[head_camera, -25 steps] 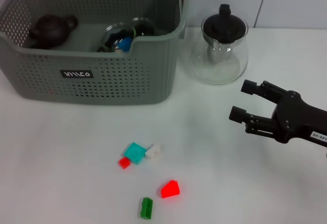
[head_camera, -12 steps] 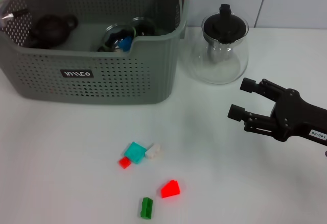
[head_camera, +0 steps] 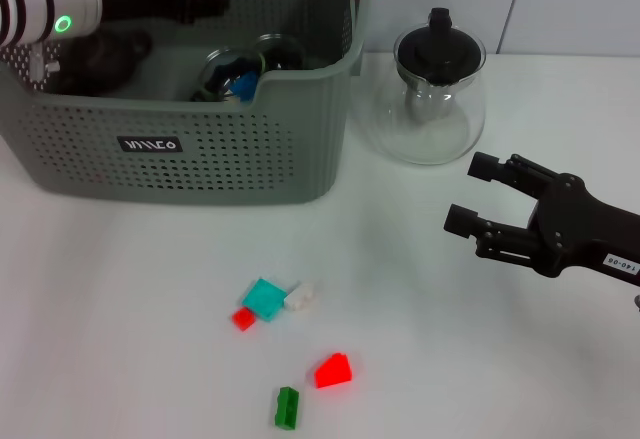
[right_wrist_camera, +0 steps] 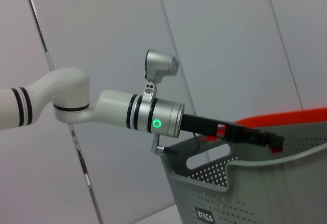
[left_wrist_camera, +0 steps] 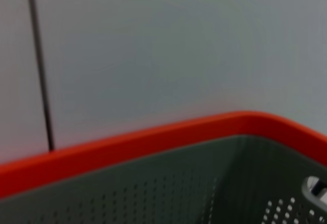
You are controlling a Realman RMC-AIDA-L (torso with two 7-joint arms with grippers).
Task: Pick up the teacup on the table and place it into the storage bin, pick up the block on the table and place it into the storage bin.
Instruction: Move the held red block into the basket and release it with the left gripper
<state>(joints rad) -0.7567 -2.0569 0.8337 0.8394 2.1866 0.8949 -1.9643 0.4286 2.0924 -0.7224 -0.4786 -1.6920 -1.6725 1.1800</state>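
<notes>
Left gripper (head_camera: 205, 3) has moved in over the storage bin (head_camera: 200, 154), fingers unreadable; right gripper (head_camera: 475, 197) fingers apart.

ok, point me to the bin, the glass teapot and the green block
bin (head_camera: 200, 164), head view, on its perforated front wall beside the logo label.
glass teapot (head_camera: 440, 54), head view, on its black lid.
green block (head_camera: 287, 407), head view, on its top face, nearest the front table edge.
</notes>
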